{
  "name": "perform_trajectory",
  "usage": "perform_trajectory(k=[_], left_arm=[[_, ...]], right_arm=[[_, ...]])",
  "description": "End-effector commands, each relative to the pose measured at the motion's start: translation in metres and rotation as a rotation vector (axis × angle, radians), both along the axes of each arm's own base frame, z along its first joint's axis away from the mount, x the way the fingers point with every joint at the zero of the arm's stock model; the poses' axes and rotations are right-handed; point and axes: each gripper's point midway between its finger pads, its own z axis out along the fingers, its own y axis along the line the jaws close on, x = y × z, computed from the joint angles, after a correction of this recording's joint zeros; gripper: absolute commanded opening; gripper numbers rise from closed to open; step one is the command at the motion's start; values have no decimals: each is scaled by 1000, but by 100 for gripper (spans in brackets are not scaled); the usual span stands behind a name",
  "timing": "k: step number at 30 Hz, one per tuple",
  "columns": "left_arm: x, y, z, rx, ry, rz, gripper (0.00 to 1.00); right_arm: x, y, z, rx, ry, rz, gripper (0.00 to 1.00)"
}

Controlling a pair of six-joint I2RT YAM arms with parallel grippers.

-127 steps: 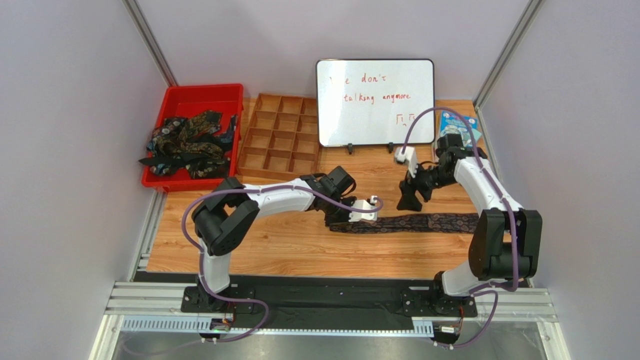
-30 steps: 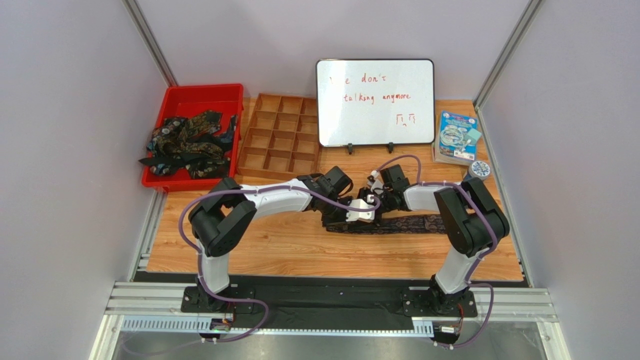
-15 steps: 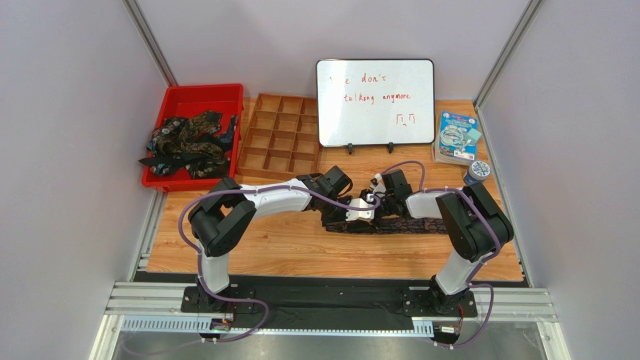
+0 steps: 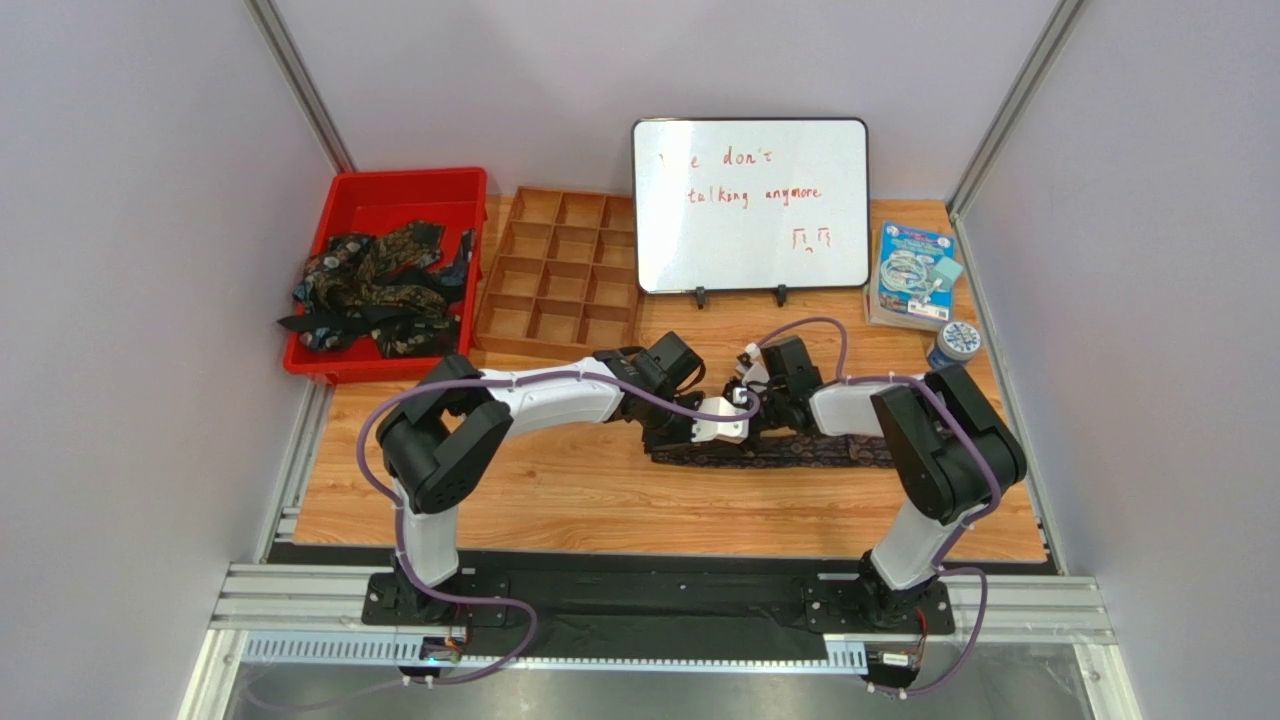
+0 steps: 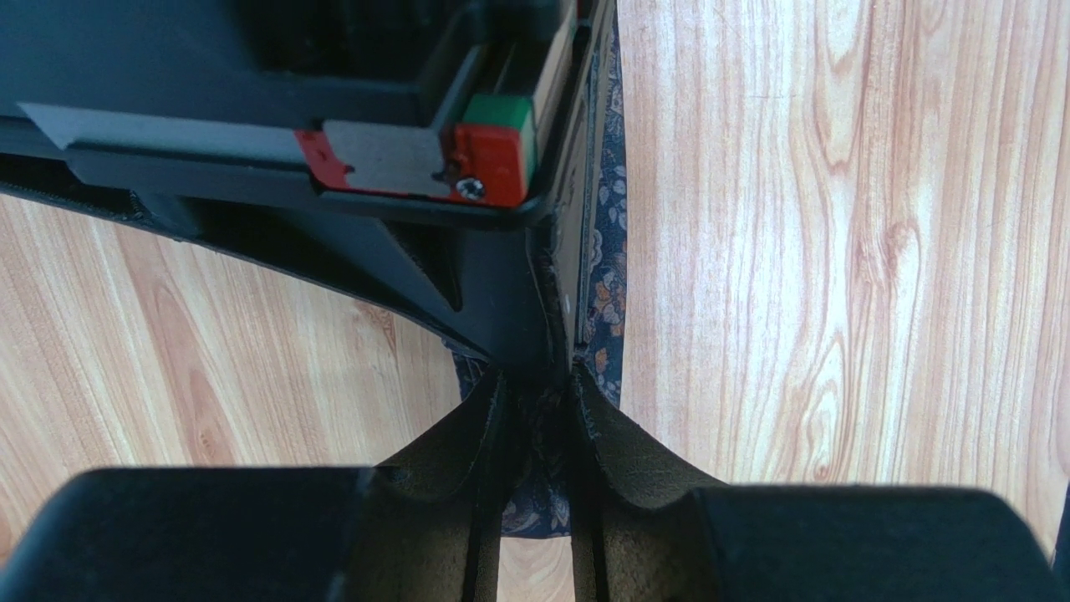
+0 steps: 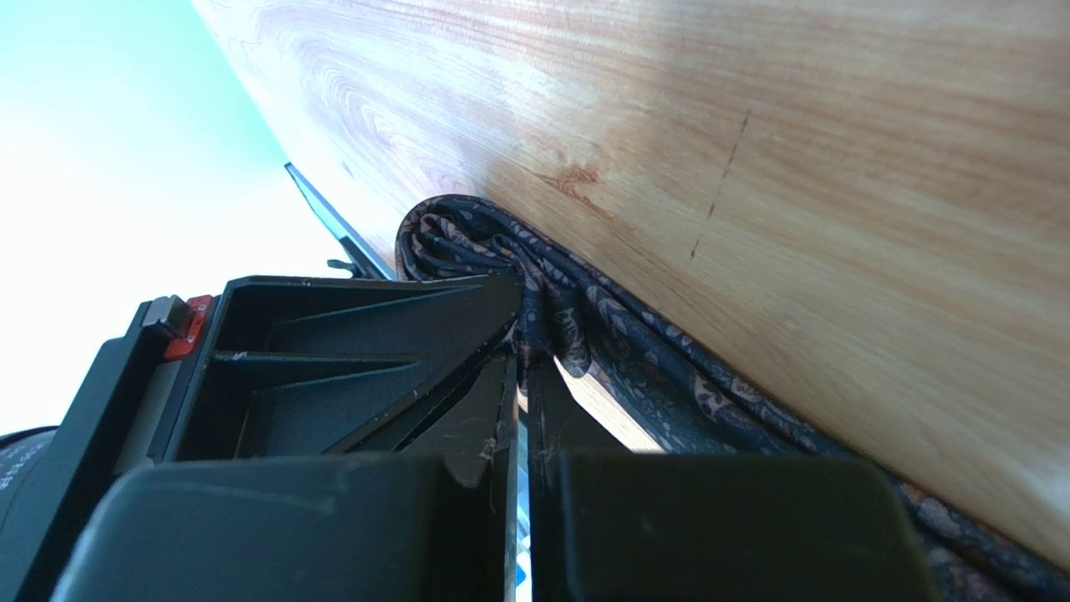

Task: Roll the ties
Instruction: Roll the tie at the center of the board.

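Dark tie flat along mid desk, left jaws gripping it near its left end, right jaws clamped on a fold just beside, other ties heaped in red bin.

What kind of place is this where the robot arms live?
Most likely a robot training booth in a lab: plain grey walls box in one small wooden table, two arms are bolted to a metal rail, and a red bin holds ties for practice.

A whiteboard stands upright; just left of it sits a wooden divided tray; farther left, a red bin; just right, a blue packet.
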Motion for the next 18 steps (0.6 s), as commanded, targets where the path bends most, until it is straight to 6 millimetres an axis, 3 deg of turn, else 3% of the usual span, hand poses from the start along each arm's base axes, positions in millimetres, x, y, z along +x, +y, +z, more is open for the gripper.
perform_trajectory(k=[1, 6, 11, 18], left_arm=[[-26, 6, -18, 28, 82, -35, 24], [-21, 9, -7, 2, 63, -29, 34], [-16, 13, 12, -38, 29, -27, 59], [-8, 24, 24, -98, -19, -11, 72]], right_arm=[[4, 4, -6, -40, -38, 39, 0], [0, -6, -17, -104, -21, 51, 0], [-3, -14, -26, -157, 2, 53, 0], [-3, -21, -33, -197, 29, 52, 0]])
